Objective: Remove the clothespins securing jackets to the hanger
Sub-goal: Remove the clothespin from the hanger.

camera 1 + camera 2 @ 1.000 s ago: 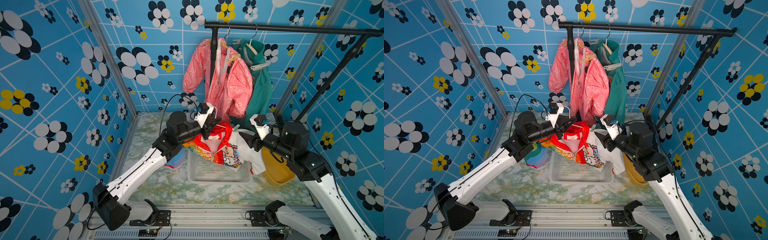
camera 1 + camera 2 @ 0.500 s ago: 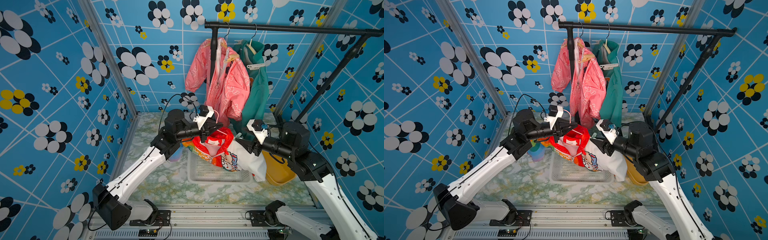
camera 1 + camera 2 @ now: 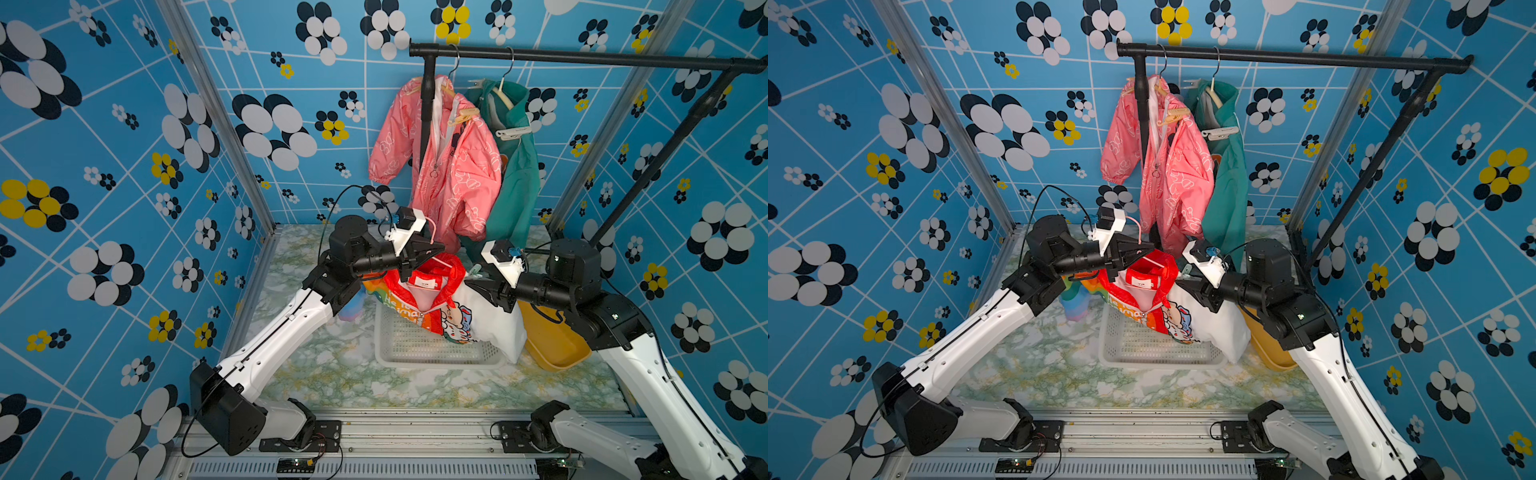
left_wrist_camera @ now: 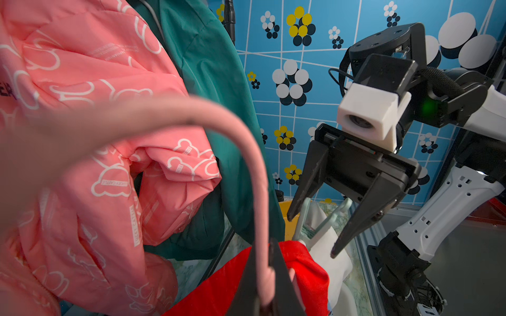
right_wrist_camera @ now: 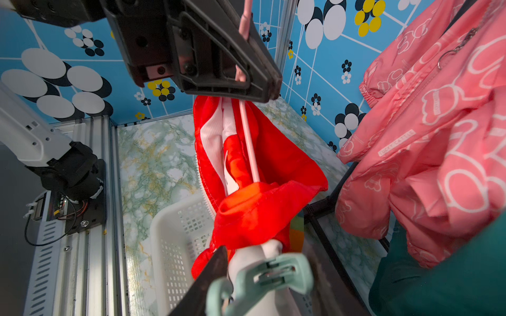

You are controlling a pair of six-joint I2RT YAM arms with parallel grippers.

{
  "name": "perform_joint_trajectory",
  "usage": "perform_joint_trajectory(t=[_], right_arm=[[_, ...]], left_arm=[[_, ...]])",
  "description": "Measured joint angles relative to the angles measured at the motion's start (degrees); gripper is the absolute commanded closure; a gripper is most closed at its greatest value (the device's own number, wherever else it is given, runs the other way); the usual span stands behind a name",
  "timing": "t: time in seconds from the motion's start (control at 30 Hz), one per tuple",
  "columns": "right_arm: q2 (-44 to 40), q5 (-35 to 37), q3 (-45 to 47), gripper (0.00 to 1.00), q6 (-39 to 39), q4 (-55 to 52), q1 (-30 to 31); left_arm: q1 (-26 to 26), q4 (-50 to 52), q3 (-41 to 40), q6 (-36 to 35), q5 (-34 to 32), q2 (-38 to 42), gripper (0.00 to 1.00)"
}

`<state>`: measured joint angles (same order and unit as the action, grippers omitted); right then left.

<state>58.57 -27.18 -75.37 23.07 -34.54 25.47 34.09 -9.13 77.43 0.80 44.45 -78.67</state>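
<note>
Clamping the pink hanger (image 4: 257, 191) in your left claw (image 3: 436, 250) suspends the white red-trimmed jacket (image 3: 496, 332), so your right claw (image 4: 312, 237), jaws apart, has the pale green clothespin (image 5: 262, 273) between them on its shoulder.

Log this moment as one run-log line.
left claw: shut on pink hanger | right claw: around pale green clothespin, grip unconfirmed | white jacket: hangs from pink hanger | step: unclipping
</note>
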Motion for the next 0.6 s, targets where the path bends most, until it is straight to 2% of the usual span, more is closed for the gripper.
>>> perform_joint_trajectory(t=[0.17,0.3,0.43,0.6], right_arm=[[-0.2,0.3,0.0,0.79,-0.5,0.5,0.0],[-0.7,0.5,0.1,0.87,-1.3,0.9,0.0],[-0.7,1.4,0.1,0.98,-2.4,1.5,0.0],[-1.4,6.3,0.9,0.98,-4.7,4.5,0.0]], left_arm=[[-0.1,-0.3,0.0,0.1,0.4,-0.3,1.00],[-0.2,-0.3,0.0,0.1,0.7,-0.7,1.00],[-0.3,-0.3,0.0,0.2,0.7,-0.8,1.00],[-0.3,-0.3,0.0,0.0,-0.3,-0.8,1.00]])
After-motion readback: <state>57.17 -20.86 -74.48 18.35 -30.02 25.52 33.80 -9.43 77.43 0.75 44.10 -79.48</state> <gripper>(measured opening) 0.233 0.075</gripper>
